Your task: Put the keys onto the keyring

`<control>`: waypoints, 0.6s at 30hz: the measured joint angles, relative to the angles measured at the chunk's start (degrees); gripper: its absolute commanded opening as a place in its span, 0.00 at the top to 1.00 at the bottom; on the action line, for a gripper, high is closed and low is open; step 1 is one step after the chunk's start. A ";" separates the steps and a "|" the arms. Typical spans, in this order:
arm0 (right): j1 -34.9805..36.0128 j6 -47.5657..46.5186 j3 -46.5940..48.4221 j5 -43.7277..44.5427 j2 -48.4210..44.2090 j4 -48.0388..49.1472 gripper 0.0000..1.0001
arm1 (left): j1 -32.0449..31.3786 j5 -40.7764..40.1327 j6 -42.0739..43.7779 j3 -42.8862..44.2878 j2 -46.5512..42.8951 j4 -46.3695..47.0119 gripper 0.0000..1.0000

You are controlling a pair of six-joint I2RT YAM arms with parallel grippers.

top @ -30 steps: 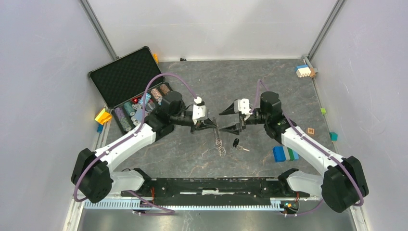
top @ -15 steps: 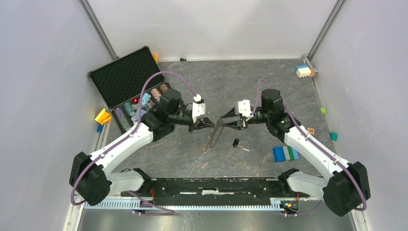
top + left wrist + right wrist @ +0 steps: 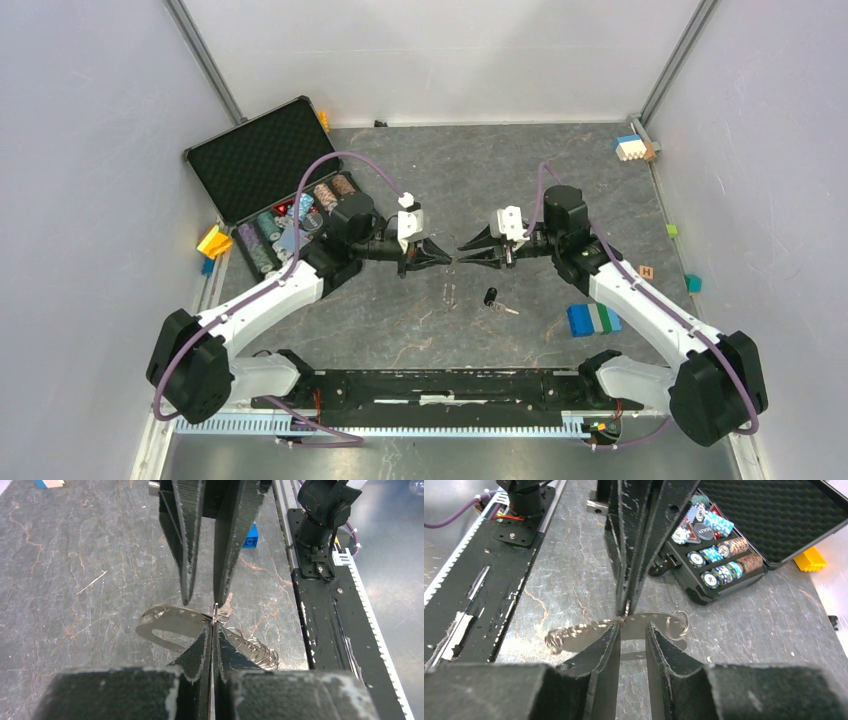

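The left claw (image 3: 212, 628) clamps the keyring (image 3: 167, 625) above the bench (image 3: 450, 170); the right claw (image 3: 633, 627) straddles it, unclenched. The key (image 3: 491, 297) lies below — an off-centre pinch could twist the ring free.

Quick rundown of where your stuff sits. Your left gripper (image 3: 446, 259) and right gripper (image 3: 463, 250) meet tip to tip over the middle of the table (image 3: 400, 325), left one coming in from the left, right one from the right. The keyring (image 3: 170, 622) hangs right at that meeting spot. The key (image 3: 491, 297) lies on the table just right of there, a bit closer to the arm bases. The open case (image 3: 262, 160) is at the left rear with chips (image 3: 300, 215) in its near half. A block stack (image 3: 593, 318) sits right of the key, and more blocks (image 3: 631, 147) sit in the far right corner.
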 measured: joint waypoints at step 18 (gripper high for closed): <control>0.15 -1.64 -0.15 0.13 0.35 -2.58 0.79 | 0.74 -0.42 -6.84 -4.81 0.48 15.43 0.98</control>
